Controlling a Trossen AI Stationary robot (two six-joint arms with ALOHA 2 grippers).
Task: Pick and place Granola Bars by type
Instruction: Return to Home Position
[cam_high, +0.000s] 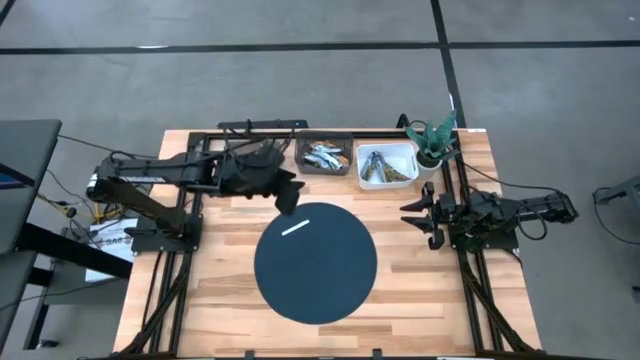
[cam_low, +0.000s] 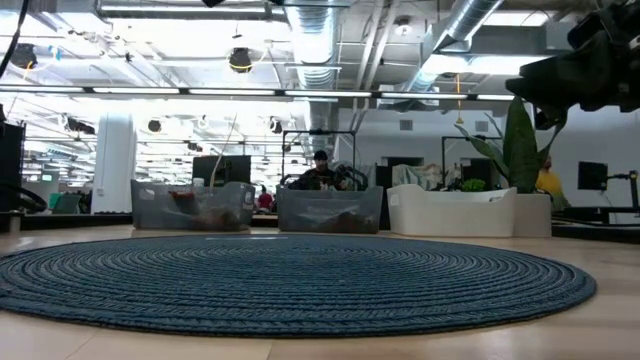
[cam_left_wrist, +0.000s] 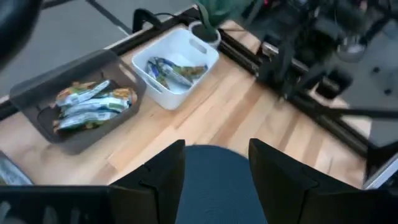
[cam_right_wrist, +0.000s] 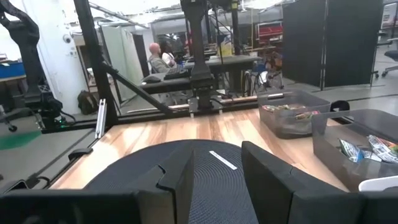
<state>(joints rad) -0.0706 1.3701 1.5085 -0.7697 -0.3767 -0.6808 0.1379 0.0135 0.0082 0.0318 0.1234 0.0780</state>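
Bars (cam_high: 325, 157) are lying in bins (cam_high: 386, 148).
Left end effector (cam_high: 287, 196) is hovering at the mat (cam_high: 330, 280) edge, fingers apart; right end effector (cam_high: 420, 213) is waiting, also apart.

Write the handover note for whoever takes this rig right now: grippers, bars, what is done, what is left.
Left gripper: open, empty, above the edge of the round mat nearest the bins.
Right gripper: open, empty, beside the mat on its right.
Granola bars: all those in view lie in the three bins, namely the left black bin, the middle dark bin and the white bin.
Done: no loose bars in view, so the sorting looks finished.
Left: probably only bringing the left arm home.
Note: a thin white strip lies on the mat; I cannot tell what it is.
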